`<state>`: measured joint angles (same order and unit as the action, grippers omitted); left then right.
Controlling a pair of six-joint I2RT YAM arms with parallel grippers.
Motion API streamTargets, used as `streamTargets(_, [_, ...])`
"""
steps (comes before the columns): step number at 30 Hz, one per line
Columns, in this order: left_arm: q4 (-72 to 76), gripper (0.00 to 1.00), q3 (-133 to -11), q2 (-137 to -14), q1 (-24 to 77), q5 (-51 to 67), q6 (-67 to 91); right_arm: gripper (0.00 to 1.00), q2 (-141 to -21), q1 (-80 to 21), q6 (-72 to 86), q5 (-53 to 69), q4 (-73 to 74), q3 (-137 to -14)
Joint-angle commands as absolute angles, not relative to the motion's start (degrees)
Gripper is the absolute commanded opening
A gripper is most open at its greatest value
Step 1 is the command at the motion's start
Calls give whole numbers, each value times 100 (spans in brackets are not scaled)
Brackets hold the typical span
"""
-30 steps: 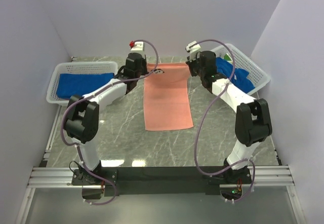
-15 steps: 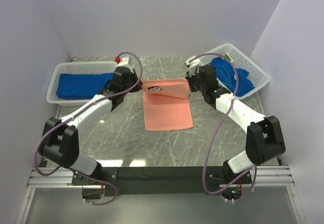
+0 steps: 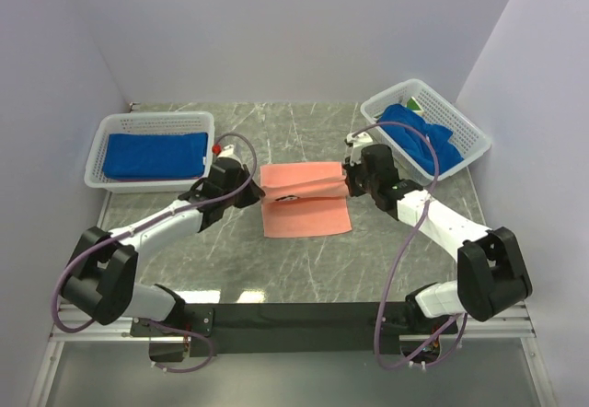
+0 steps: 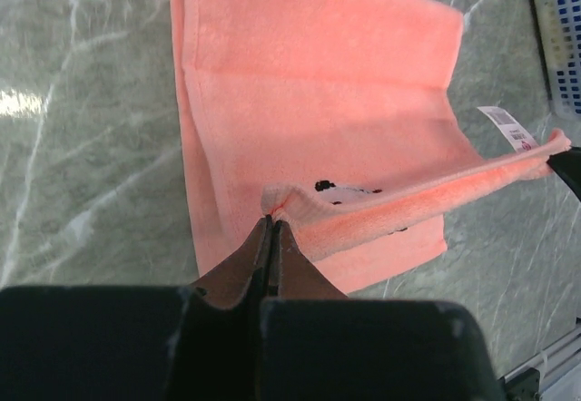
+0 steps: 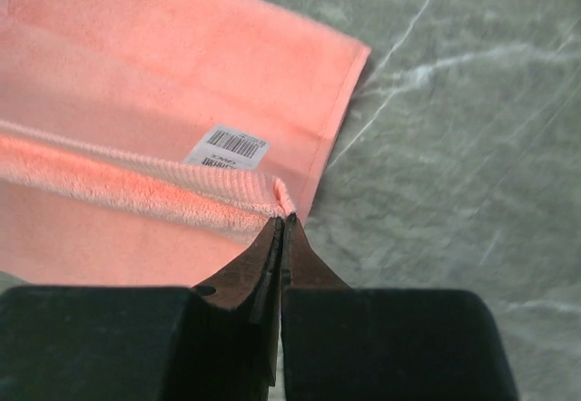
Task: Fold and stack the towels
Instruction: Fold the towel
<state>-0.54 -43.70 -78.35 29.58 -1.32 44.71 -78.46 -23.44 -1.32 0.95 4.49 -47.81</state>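
Salmon-pink towel (image 3: 306, 203) at the middle of the table (image 3: 276, 269), far edge lifted over the near half, left gripper (image 4: 270, 224) pinching one raised corner, jaws pressed together, right gripper (image 5: 283, 218) likewise on the other, barcode label (image 5: 226, 148) digits unreadable, dark print (image 4: 324, 185) half hidden by the fold, blue towel (image 3: 154, 154) in the left-hand basket (image 3: 95, 163)

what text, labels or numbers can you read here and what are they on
No text is legible.
The white barcode label on the salmon-pink towel: bars and tiny print, too small to read.
The dark marks near the towel's lifted edge: blurred, unreadable.
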Motion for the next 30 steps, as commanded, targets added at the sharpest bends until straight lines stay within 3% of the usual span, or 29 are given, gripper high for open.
streamTargets(1, [-220,1,-4105,-7751,2935,-721,4605,0,-7743,-2215,360,-844,747,-4580])
streamTargets(13, [-35,1,-3463,-8077,3146,-800,4957,0,-8867,-2215,545,-457,1590,-4974])
streamTargets(30, [-132,1,-3436,-8430,3164,-835,4975,2,-9229,-2224,474,-633,2065,-5335])
